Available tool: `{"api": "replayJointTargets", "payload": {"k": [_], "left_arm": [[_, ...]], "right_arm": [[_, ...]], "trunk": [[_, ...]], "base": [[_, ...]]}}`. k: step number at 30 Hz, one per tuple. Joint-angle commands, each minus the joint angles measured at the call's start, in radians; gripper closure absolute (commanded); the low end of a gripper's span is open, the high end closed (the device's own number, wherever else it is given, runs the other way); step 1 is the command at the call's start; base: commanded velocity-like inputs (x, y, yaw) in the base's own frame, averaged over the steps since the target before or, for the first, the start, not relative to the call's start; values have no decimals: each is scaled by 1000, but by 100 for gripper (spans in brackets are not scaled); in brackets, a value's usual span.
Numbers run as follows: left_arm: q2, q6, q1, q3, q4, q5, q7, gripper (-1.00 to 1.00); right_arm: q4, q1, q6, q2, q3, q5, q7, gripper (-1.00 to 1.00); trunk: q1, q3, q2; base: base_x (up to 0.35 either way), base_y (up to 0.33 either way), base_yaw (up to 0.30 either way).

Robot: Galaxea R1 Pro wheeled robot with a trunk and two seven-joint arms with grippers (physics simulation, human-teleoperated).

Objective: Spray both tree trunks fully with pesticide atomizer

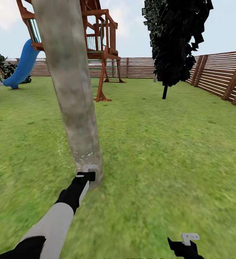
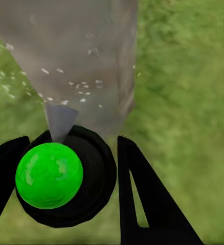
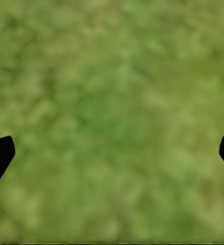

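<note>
The black-bodied pesticide atomizer with its pale grey-white nozzle head [image 1: 88,169] is held by the left gripper [image 1: 85,176], which is clenched around it; in the left wrist view the round black sprayer body with a bright green ball on it [image 2: 56,176] is seen pinned between the two black fingers [image 2: 142,194], nozzle cone pointed forward. The nozzle is aimed straight at the thick mottled grey-brown tree trunk [image 1: 73,90], very near its base, almost touching in the head view, where the trunk meets the blurry green grass floor [image 1: 161,151]. Pale spray droplets [image 2: 76,89] are seen scattered against the bark just ahead of the nozzle. The trunk's long axis runs upward and slightly tilted away from the gripper, so most of its length lies above the current aim point; the coming move is judged to turn on the nozzle being swept up along that axis. The left arm is clearly the nearer one. The right gripper [image 1: 185,241] hangs low over bare grass, well apart from the trunk, jaws spread wide and empty as seen in the right wrist view [image 3: 112,153]. A second trunk of this kind cannot be made out; a dark cypress-like tree [image 1: 175,39], a wooden play tower with blue slide [image 1: 96,39] and a brown slatted fence [image 1: 218,75] stand behind.
</note>
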Motion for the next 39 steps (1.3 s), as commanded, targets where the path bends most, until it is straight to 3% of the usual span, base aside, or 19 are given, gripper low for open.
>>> {"api": "replayJointTargets", "payload": {"k": [1, 5, 8, 10, 11, 12, 13, 14, 18, 21, 24, 27, 28, 30, 31, 32, 35, 39], "left_arm": [[1, 0, 0, -1, -1, -1, 0, 100], [17, 11, -1, 20, -78, -1, 0, 100], [16, 81, 0, 32, -141, -2, -1, 100], [7, 89, 0, 2, -144, 0, -2, 100], [1, 100, -1, -48, -146, 8, -6, 100], [-2, 132, -6, -74, -157, 56, -9, 100], [-1, 156, -7, -79, -190, 86, -10, 100], [8, 272, -3, -80, -336, 107, -11, 100], [19, 336, -1, -75, -429, 109, -14, 100], [35, 343, -1, -72, -441, 108, -15, 100], [68, 348, -1, -70, -446, 109, -16, 100], [135, 364, -1, -30, -446, 181, -43, 100], [137, 369, -1, -31, -446, 187, -45, 100], [130, 372, -2, -39, -446, 190, -46, 100], [125, 375, -3, -63, -446, 192, -46, 100], [103, 377, -5, -107, -446, 193, -45, 100], [59, 379, -9, -124, -446, 192, -44, 100], [42, 423, -13, -172, -449, 194, -44, 100]], "right_arm": [[0, 0, 0, 0, 0, 0, 0, -100], [0, 0, 0, 0, 0, 0, 0, -100], [0, 0, 0, 0, 0, 0, 0, -100], [0, 0, 0, 0, 0, 0, 0, -100], [0, 0, 0, 0, 0, 0, 0, -100], [0, 0, 0, 0, 0, 0, 0, -100], [0, 0, 0, 0, 0, 0, 0, -100], [0, 0, 0, 0, 0, 0, 0, -100], [0, 0, 0, 0, 0, 0, 0, -100], [0, 0, 0, 0, 0, 0, 0, -100], [0, 0, 0, 0, 0, 0, 0, -100], [0, 0, 0, 0, 0, 0, 0, -100], [0, 0, 0, 0, 0, 0, 0, -100], [0, 0, 0, 0, 0, 0, 0, -100], [0, 0, 0, 0, 0, 0, 0, -100], [0, 0, 0, 0, 0, 0, 0, -100], [0, 0, 0, 0, 0, 0, 0, -100], [0, 0, 0, 0, 0, 0, 0, -100]], "trunk": [[0, 0, 0], [0, 0, 0], [0, 0, 0], [0, 0, 0], [0, 0, 0], [0, 0, 0], [0, 0, 0], [0, 0, 0], [0, 0, 0], [0, 0, 0], [0, 0, 0], [0, 0, 0], [0, 0, 0], [0, 0, 0], [0, 0, 0], [0, 0, 0], [0, 0, 0], [0, 0, 0]], "base": [[-83, 0, 0], [-15, 0, 0], [-1, 0, 0], [0, 0, 0], [0, 0, 0], [0, 0, 0], [0, 0, 0], [0, 0, 0], [0, 0, 0], [0, 0, 0], [0, 0, 0], [0, 0, 0], [0, 0, 0], [0, 0, 0], [0, 0, 0], [0, 0, 0], [0, 0, 0], [0, 0, 0]]}}
